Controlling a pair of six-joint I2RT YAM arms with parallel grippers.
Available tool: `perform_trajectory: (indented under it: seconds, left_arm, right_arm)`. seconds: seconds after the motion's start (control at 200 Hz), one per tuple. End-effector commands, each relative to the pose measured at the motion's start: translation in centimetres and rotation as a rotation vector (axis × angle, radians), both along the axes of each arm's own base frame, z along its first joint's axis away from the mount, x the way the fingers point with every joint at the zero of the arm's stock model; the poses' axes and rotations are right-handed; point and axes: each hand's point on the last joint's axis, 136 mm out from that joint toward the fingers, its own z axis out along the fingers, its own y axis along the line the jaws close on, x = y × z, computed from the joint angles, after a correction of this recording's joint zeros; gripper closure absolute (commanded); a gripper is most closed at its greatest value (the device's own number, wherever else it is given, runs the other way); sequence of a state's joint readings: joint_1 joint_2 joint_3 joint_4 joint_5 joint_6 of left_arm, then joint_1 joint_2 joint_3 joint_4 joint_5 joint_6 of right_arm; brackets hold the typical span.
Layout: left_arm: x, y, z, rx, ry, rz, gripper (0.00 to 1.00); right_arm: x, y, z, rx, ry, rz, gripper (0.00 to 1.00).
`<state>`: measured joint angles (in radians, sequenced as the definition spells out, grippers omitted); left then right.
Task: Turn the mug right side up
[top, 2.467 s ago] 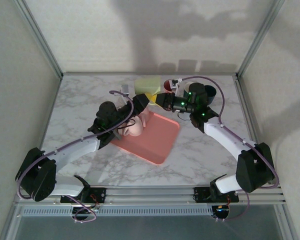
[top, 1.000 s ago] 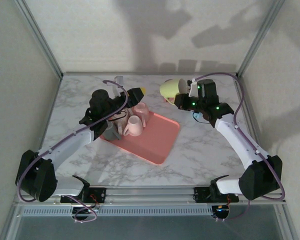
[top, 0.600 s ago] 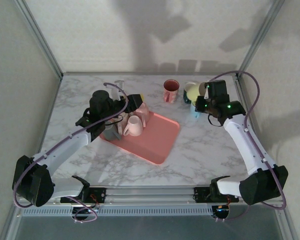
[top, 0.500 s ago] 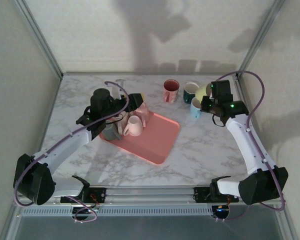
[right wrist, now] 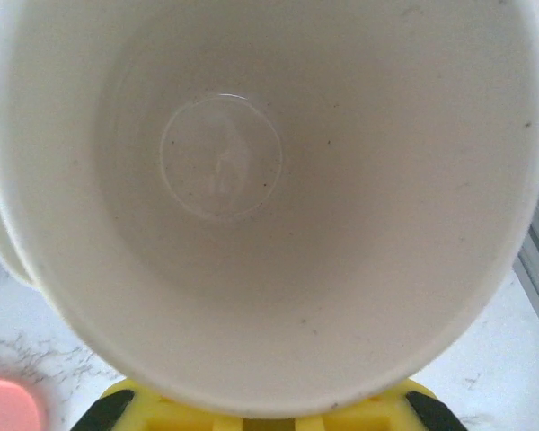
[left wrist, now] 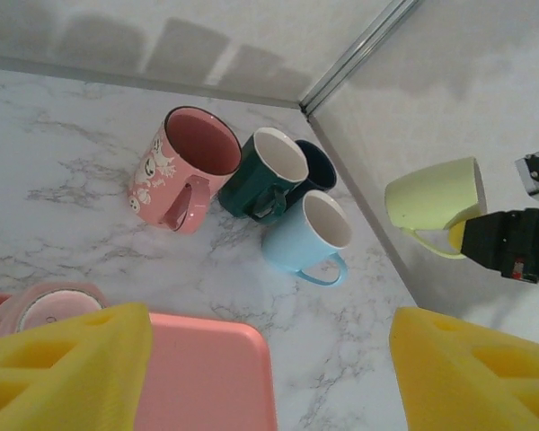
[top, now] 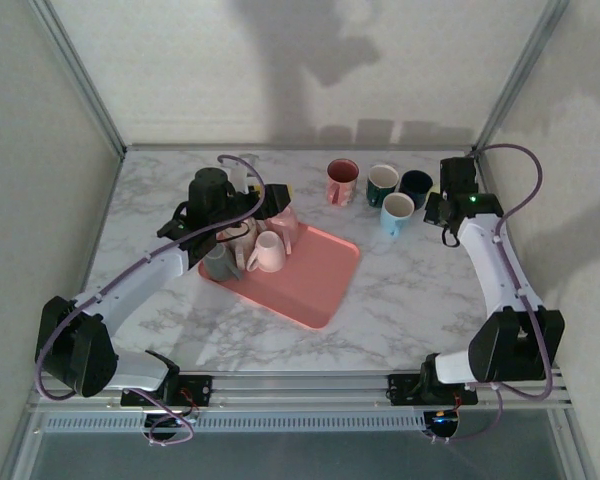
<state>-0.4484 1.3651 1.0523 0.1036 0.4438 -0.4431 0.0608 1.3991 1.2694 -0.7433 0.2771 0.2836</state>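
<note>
Pale yellow-green outside and off-white within, the mug (left wrist: 434,199) hangs clear of the surface (top: 410,290) by its far right corner. It is gripped at the rim by the closed right tool (left wrist: 461,235). From above, the right wrist hides most of it, so its tilt is hard to judge there. The left wrist view has it lying roughly sideways, mouth toward the tool. The right wrist view looks straight into the mouth, where the rim is cut off at the top and sides. A faint ring marks the bottom, small dark specks dot the glaze, and the handle just peeps in at the left. Near the far edge stand a pink mug (left wrist: 184,166), a dark green mug (left wrist: 269,175) and a light blue mug (left wrist: 310,233), with a navy mug (left wrist: 322,164) half hidden behind the green one. The left tool (left wrist: 269,377) stands open over the far corner of the pink tray (top: 315,285), holding nothing, its yellow pads cut off by the frame.
</note>
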Motion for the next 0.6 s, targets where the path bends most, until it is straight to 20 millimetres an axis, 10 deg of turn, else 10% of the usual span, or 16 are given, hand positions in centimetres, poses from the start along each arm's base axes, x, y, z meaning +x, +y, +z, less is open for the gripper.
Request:
perform_trajectory:
  seconds: [0.0,0.596]
  left_arm:
    - [0.3,0.6,0.2,0.032,-0.018,0.014,0.3]
    - [0.3,1.5,-1.8,0.103,0.001,0.028,0.3]
  right_arm:
    - [2.4,-0.7,0.7,-0.012,-0.088,-0.03,1.0]
    - [3.8,-1.5,-6.5,-0.069,0.069,-0.05,1.0]
